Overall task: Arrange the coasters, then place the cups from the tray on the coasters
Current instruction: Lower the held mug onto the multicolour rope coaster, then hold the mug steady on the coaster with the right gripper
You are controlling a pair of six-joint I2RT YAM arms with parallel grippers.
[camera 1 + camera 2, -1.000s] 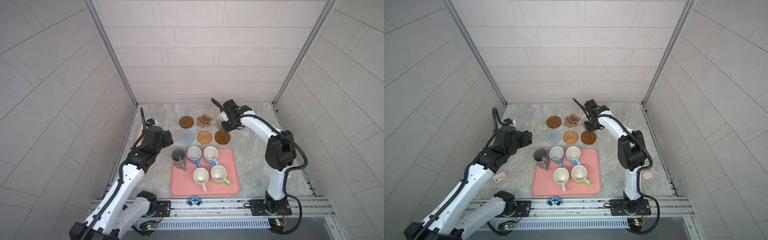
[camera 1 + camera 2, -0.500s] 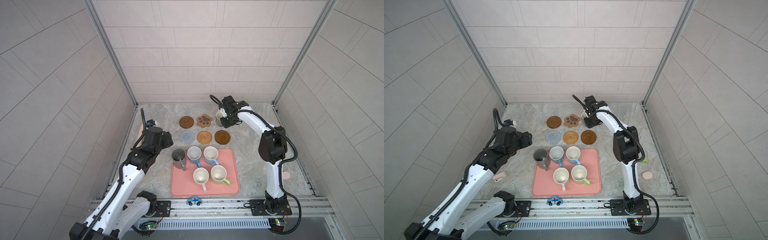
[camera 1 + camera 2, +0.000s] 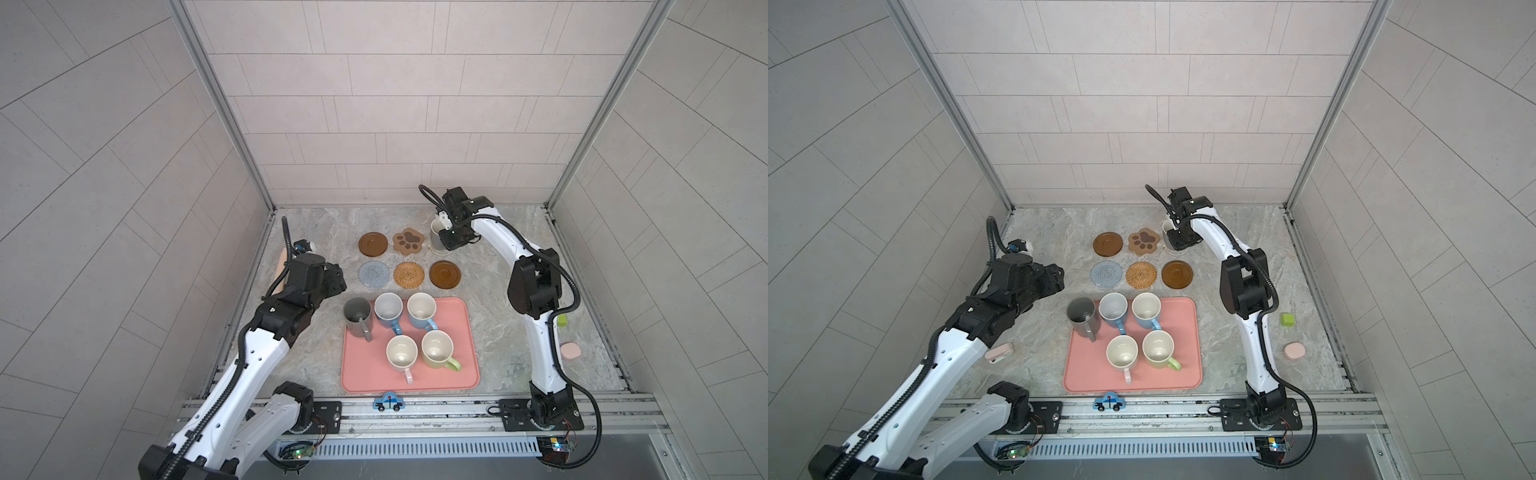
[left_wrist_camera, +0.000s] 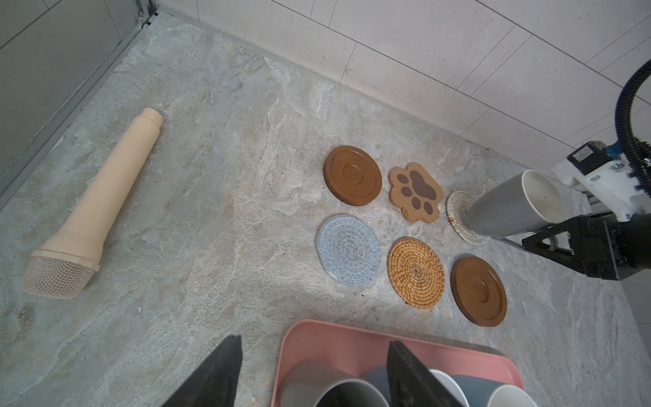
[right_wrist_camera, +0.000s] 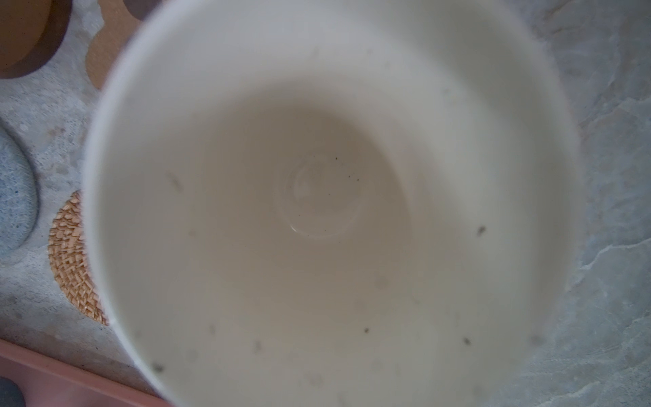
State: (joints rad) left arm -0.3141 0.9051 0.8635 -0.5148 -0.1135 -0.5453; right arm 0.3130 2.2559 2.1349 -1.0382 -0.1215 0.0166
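Six coasters [image 3: 409, 274] are laid in two rows. The grey mug [image 4: 507, 208] is pinched by the right claw [image 3: 449, 239] and tilted over the cream coaster [image 4: 458, 215], at 3 o'clock from the paw coaster [image 3: 409, 241]. Five mugs [image 3: 421, 307] are left on the tray [image 3: 365, 374]. The left claw [image 4: 313, 373] is spread, empty.
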